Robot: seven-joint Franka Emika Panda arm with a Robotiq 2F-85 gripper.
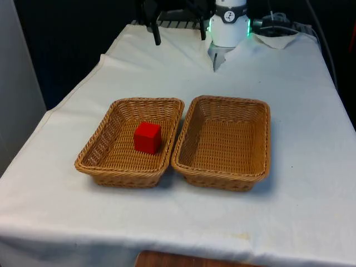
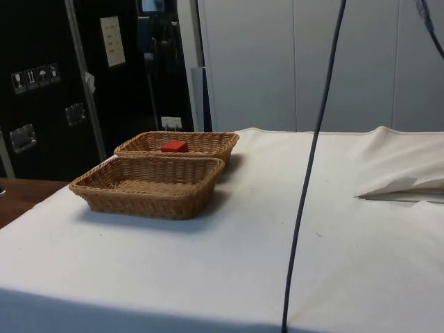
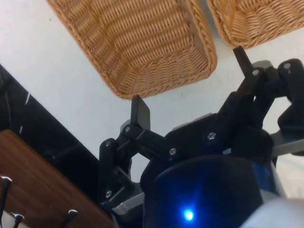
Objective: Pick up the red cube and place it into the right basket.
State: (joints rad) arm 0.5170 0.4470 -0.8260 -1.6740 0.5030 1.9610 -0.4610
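The red cube [image 1: 147, 137] lies inside the wicker basket [image 1: 105, 139] on the front view's left, near its middle. Beside it, almost touching, stands the right basket [image 1: 229, 101], with nothing in it. In the side view the cube [image 2: 175, 146] sits in the farther basket [image 2: 208, 143], and the empty one [image 2: 142, 201] is nearer. My gripper [image 3: 192, 88] is open, its two black fingers [image 3: 140, 114] spread wide with nothing between them. It hangs high over the table, looking down on one wicker basket [image 3: 142, 71] and the corner of another [image 3: 251, 23].
A dark cable [image 2: 311, 166] hangs down across the side view. The cloth is folded up near the robot's end [image 2: 402, 184]. A brown wooden surface [image 1: 183, 260] lies beyond the table's front edge and also shows past the edge as brown wood [image 3: 28, 180].
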